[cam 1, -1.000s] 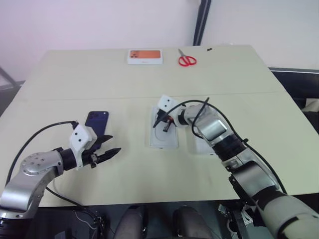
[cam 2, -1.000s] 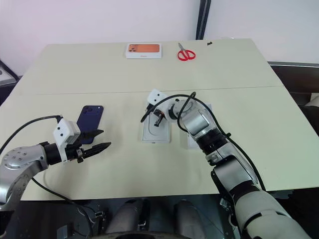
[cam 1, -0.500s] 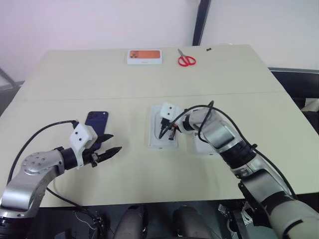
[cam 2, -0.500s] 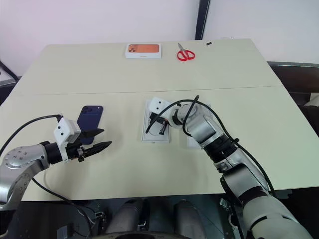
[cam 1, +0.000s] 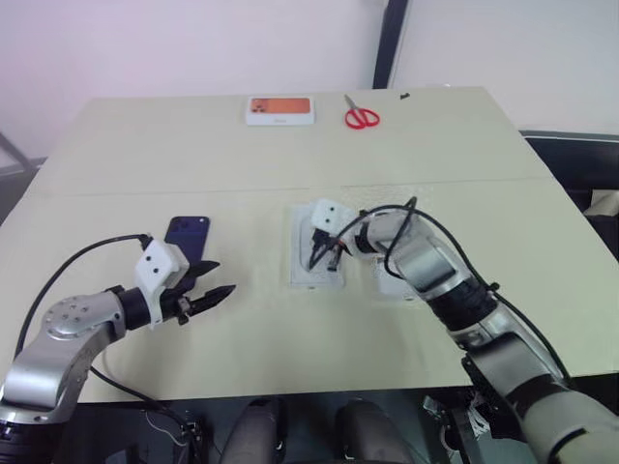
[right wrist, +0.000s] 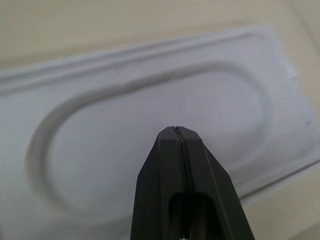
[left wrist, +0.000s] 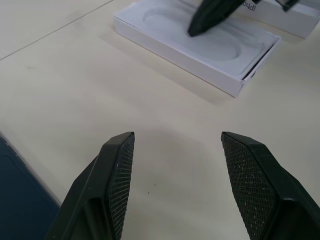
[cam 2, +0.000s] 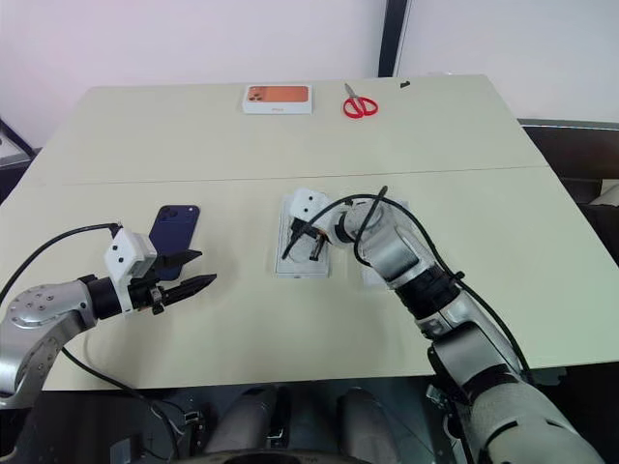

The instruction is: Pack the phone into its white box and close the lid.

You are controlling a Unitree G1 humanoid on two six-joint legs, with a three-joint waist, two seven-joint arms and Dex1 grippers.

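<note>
The phone (cam 1: 187, 235), dark blue, lies flat on the table at the left. My left gripper (cam 1: 221, 278) hovers just on the near side of it, open and empty over bare tabletop. In the middle sits the white box (left wrist: 200, 65) with a thin white insert (right wrist: 150, 130) with an oval recess lying on top of it. My right gripper (right wrist: 176, 131) is shut with nothing in it, its tip just over that recess. The white lid (cam 1: 392, 282) with printed letters on its side lies right of the box, partly under my right arm.
A white box with an orange picture (cam 1: 281, 109) and red scissors (cam 1: 363, 118) lie near the table's far edge. A seam runs across the tabletop beyond the phone and box.
My right gripper, still shut, has drawn back a little along the insert, from its far end toward the middle of the recess. The left gripper and phone have not moved.
</note>
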